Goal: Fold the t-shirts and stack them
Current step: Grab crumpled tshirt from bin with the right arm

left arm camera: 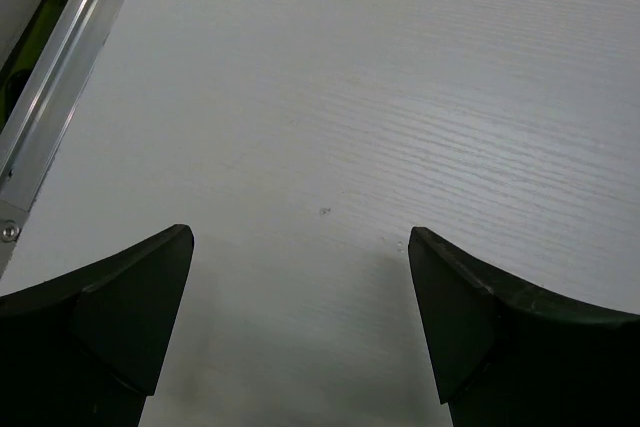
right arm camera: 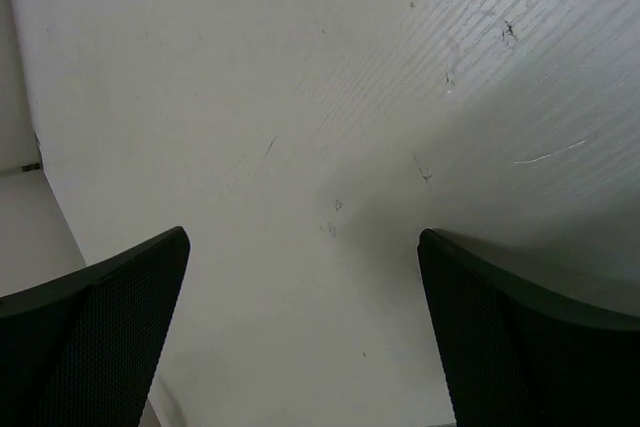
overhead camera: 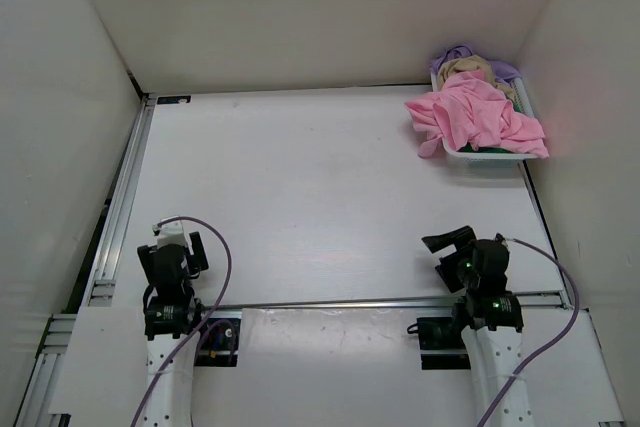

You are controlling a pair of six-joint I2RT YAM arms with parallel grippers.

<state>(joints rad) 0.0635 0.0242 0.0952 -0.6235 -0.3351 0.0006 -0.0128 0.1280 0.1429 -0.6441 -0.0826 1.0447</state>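
The left gripper (left arm camera: 300,235) hangs over the white table (left arm camera: 400,77). Its two dark fingers (left arm camera: 110,307) are spread wide apart at the near edge, with finely grained tabletop showing between them. A small dark speck (left arm camera: 324,211) marks the surface just beyond the gap. An aluminium rail (left arm camera: 65,57) runs along the far left, with a screw (left arm camera: 9,232) at its near end.

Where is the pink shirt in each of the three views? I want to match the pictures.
Top external: at the far right corner, the pink shirt lies draped over the basket.
Left wrist: not in it.
Right wrist: not in it.
Shared landmark: the white table, whose bare surface shows in all three views.
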